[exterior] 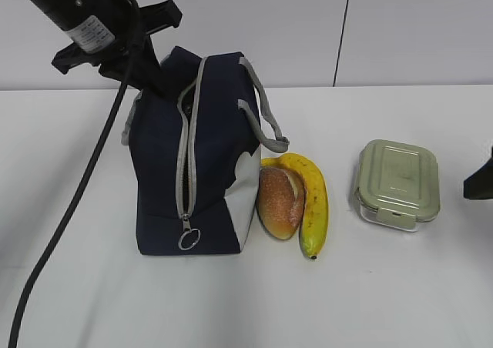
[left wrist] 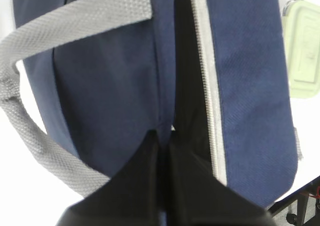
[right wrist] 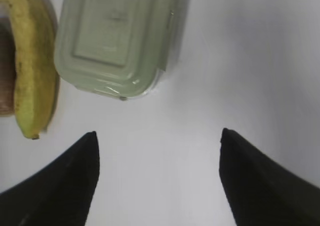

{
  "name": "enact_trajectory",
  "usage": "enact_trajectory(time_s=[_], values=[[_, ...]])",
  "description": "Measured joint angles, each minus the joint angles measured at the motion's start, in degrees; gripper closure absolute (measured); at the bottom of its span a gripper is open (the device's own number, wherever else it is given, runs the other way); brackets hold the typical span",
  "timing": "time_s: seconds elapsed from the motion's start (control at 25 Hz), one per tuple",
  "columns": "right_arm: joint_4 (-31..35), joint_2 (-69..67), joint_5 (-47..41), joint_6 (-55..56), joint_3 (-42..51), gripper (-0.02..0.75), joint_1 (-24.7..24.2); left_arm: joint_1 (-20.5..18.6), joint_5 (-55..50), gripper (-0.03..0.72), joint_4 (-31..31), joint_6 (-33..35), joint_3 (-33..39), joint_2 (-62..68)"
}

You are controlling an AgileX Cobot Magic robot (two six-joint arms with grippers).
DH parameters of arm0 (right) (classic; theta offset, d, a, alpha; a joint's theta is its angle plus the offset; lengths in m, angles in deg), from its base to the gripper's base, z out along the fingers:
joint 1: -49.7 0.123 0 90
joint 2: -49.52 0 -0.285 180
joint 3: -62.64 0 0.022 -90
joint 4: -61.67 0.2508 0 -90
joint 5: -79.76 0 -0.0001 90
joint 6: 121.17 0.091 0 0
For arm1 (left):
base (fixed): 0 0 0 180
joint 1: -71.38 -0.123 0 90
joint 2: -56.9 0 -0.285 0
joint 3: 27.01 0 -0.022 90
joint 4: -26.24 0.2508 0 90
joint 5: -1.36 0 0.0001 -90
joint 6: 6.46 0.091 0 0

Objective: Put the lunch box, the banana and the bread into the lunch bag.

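Lunch bag [exterior: 208,155] first: you have a navy-blue fabric tote standing on the white tabletop [exterior: 400,294], left of the middle and well back from the near edge. A grey zipper strip [exterior: 186,152] runs down the side facing you and ends in a metal ring pull [exterior: 189,239] near the bottom. Two grey strap handles [exterior: 262,109] loop off the top, and a white side panel [exterior: 245,198] shows on its right.

Touching that white panel you see the bread [exterior: 280,202], an oval golden-brown roll with a speckled crust. The banana [exterior: 312,202] lies against the bread's right side, yellow and curved, with a dark tip pointing toward the near edge.

Further toward the right edge, apart from the banana, sits the lunch box [exterior: 398,184]: a rounded rectangle with a sage-green lid, side clips and a clear base.

Your left gripper [left wrist: 163,151] is at the bag's far top end; in the left wrist view its jaws are pressed together on the navy fabric beside the zipper strip. Your right gripper [right wrist: 159,156] hangs over bare tabletop near the right edge, jaws spread wide and holding nothing, with the lunch box and banana ahead of them.
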State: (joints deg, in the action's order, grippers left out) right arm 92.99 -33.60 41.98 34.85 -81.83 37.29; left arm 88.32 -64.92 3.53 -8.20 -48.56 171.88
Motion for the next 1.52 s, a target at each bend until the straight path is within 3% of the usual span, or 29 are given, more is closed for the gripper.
enact_trajectory(time_s=[0.2,0.52,1.2,1.52], values=[[7.1,-10.1,-2.1,-5.7,-6.1,0.169,-2.5,0.0,0.0,0.685,0.0,0.0,0.0,0.0],[8.7,-20.5,-5.1,-6.9,-13.9,0.169,-4.9,0.0,0.0,0.685,0.0,0.0,0.0,0.0],[10.4,-21.3,-6.1,-7.7,-14.9,0.169,-4.9,0.0,0.1,0.685,0.0,0.0,0.0,0.0],[18.5,-29.7,-9.4,-14.2,-16.3,0.169,-4.9,0.0,0.1,0.685,0.0,0.0,0.0,0.0]])
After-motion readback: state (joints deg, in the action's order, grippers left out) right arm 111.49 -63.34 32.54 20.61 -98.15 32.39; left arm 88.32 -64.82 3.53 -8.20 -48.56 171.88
